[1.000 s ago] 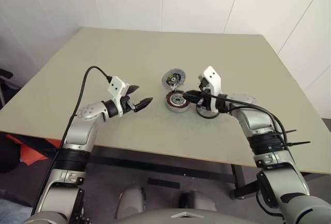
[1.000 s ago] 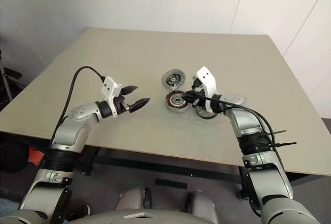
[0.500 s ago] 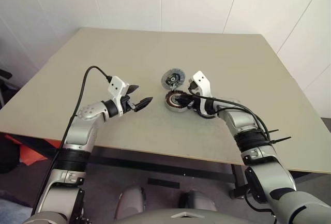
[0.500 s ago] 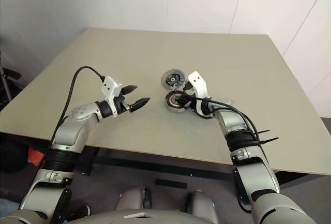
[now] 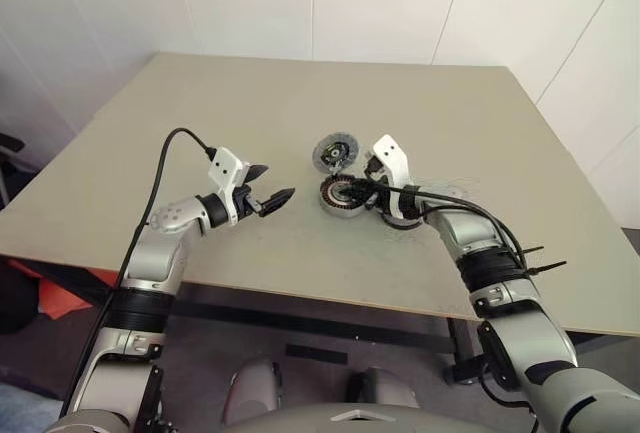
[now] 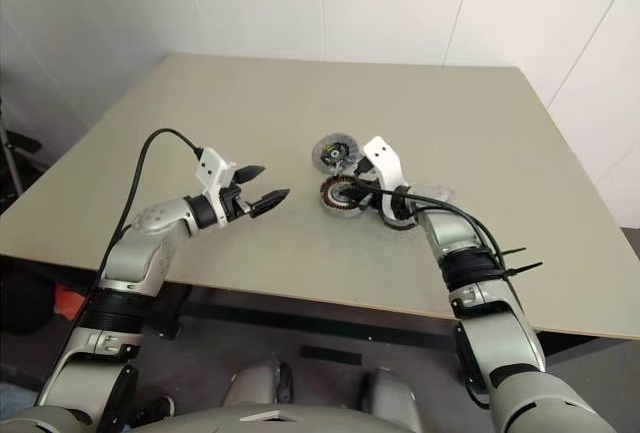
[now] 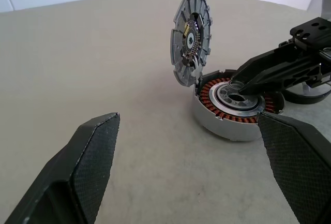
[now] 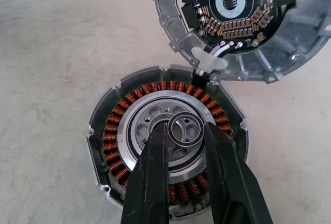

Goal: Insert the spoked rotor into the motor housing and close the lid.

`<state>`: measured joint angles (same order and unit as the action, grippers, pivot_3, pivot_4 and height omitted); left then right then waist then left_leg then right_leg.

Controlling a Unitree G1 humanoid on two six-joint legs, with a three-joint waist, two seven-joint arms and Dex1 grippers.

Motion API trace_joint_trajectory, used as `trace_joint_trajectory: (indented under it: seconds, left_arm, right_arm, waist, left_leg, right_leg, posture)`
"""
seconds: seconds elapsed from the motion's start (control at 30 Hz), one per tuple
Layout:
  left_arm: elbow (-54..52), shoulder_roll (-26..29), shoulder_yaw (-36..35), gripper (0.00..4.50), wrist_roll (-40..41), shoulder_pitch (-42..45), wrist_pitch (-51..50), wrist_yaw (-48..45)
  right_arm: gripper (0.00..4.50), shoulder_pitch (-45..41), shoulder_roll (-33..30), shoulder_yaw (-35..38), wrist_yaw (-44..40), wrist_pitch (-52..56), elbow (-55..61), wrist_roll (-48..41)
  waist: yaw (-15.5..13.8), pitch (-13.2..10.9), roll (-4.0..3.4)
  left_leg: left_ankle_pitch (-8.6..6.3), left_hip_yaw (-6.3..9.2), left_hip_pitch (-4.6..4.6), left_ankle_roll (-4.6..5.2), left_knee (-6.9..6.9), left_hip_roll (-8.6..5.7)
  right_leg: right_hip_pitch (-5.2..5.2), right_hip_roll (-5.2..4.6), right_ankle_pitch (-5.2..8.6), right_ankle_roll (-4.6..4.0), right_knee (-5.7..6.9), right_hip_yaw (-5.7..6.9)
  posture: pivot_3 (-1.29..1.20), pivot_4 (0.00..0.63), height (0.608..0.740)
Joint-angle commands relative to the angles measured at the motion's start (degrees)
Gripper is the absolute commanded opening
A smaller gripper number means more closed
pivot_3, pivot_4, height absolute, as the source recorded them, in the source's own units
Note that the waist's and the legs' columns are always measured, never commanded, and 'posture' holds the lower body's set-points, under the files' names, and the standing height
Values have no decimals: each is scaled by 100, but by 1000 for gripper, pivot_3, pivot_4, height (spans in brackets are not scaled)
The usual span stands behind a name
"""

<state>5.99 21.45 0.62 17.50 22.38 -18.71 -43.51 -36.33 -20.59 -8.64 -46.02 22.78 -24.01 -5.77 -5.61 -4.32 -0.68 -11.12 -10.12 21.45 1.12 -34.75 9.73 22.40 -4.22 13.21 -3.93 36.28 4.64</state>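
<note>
Looking down over the table (image 5: pixel 150 143), you can see the motor housing (image 5: pixel 342 195) sitting near the middle, its copper windings ringed around a silver centre. Its lid (image 7: pixel 190 36) stands propped open on the far side, joined to the housing by a short white lead, with the circuit face turned toward the cup.

Your right gripper (image 8: pixel 185 137) is directly over the housing's centre, angled downward. Its two black fingers (image 8: pixel 155 172) are drawn close together and pinch a small metal ring (image 8: pixel 184 129) between their tips, right above the silver hub. From the left wrist view the ring looks to be just above or touching the hub; you cannot tell which.

Your left gripper (image 5: pixel 268 189) hangs over bare table off to the left of the housing, well apart from it, pointing toward it. Its jaws are spread wide and hold nothing.

The spoked rotor (image 6: pixel 405 215) lies flat on the table just to the right of the housing, partly hidden under your right arm, so only its dark rim shows clearly.
</note>
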Motion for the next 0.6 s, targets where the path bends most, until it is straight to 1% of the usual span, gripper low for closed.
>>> trace_joint_trajectory:
  seconds: [0.03, 0.17, 0.23, 0.3, 0.6]
  left_arm:
    - [-160, 36, 15, 4500, -12, 77, 81, -30]
    - [-115, 49, 13, 4500, -28, 93, 111, -35]
    - [-106, 60, 3, 4500, -34, 86, 119, -37]
    - [-118, 64, -2, 4500, -39, 77, 116, -30]
    - [-182, 42, 28, 4500, -71, 15, 102, -17]
  right_arm:
    - [652, 35, -23, -27, -107, 74, 258, -43]
    - [652, 124, -24, -54, -217, 164, 377, -63]
    - [1379, 144, -32, -65, -224, 179, 425, -49]
    - [1930, 117, -20, -57, -74, 78, 352, 52]
    - [1930, 9, -9, 13, 40, 7, 352, 28]
  waist:
    - [4, 0, 0]
    - [1, 0, 0]
    - [0, 0, 0]
    - [0, 0, 0]
    - [2, 0, 0]
  left_leg:
    - [0, 0, 0, 0, 1, 0]
    - [0, 0, 0, 1, 1, -1]
    - [0, 0, 0, 0, 1, -1]
    - [0, 0, 0, 0, 1, -1]
    - [0, 0, -1, 0, 1, -1]
  right_leg:
    - [0, 0, 0, 0, 0, 0]
    - [0, 0, 0, 0, -2, 0]
    - [-1, 0, 0, 0, -2, 0]
    - [-1, 0, 0, 0, -1, 0]
    - [-1, 0, 0, 0, -2, 0]
  posture:
    - [0, 0, 740]
    - [0, 0, 740]
    - [0, 0, 740]
    - [0, 0, 740]
    - [0, 0, 740]
